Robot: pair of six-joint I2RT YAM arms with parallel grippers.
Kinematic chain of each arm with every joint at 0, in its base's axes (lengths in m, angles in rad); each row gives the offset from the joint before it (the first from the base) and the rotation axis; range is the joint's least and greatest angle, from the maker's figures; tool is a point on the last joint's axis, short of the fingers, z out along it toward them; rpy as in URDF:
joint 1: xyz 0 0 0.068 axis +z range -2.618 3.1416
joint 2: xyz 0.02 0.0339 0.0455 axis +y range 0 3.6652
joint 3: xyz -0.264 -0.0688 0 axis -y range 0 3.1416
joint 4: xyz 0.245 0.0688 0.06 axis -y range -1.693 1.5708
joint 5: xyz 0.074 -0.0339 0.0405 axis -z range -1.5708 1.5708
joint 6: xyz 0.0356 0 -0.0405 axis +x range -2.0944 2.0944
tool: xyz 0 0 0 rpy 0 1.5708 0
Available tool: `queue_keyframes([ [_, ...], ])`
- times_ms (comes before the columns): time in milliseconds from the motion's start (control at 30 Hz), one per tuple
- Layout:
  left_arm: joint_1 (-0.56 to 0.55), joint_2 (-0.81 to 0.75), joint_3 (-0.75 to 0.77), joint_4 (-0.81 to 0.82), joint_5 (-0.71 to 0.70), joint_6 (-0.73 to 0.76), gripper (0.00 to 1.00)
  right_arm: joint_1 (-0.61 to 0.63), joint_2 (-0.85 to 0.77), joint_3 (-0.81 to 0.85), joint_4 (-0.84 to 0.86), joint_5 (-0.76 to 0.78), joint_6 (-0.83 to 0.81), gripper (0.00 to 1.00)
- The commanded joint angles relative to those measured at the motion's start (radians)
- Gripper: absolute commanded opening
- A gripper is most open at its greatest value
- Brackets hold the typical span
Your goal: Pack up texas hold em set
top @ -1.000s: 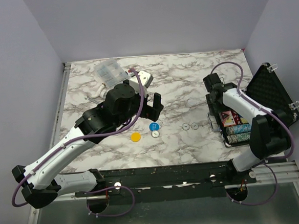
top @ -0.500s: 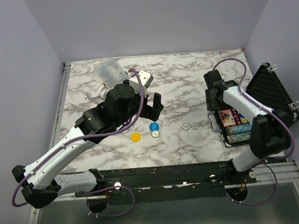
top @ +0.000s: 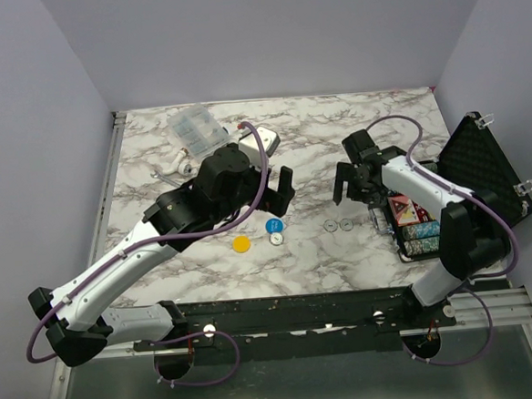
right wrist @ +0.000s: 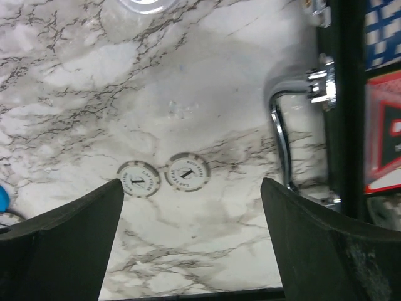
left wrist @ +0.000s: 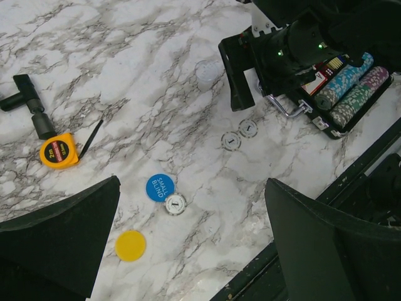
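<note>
Pick up the blue disc next

Come down slow and straight with the right gripper [right wrist: 191,188], spread wide with nothing in it. Take the blue disc. Pinch by the edges, as it lies flat on the table [right wrist: 94,75]. Look left of those two fingers for it, past the white pair, side by side, near the silver handle [right wrist: 282,138] of the black briefcase [top: 472,169]. Keep clear of that handle. Leave the left gripper [left wrist: 191,188], wide apart too and holding nothing, up above the blue disc [left wrist: 160,187], the yellow disc [left wrist: 130,245] and one more small white disc [left wrist: 175,204]
</note>
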Motion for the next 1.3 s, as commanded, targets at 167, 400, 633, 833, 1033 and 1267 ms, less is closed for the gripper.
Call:
queue_keyframes([
  [167,0.000,0.017,0.031,-0.020,0.022,-0.006,0.98,0.037,0.080,-0.034,0.043,-0.062,0.269,0.91],
  [400,-0.001,0.020,0.025,-0.014,0.014,-0.002,0.98,0.037,0.109,-0.058,0.073,0.028,0.356,0.90],
  [633,-0.003,0.025,0.022,-0.011,0.016,0.000,0.98,0.072,0.173,0.002,0.070,-0.014,0.323,0.85],
  [833,0.001,0.026,0.020,-0.013,-0.024,-0.005,0.98,0.186,0.228,0.120,0.039,0.031,0.199,0.89],
  [1033,0.037,0.030,0.040,-0.046,-0.165,-0.040,0.98,0.342,0.247,0.157,0.119,0.015,0.147,1.00],
  [1267,0.096,0.017,0.058,-0.080,-0.383,-0.076,0.99,0.491,0.205,0.027,0.388,-0.019,0.231,1.00],
])
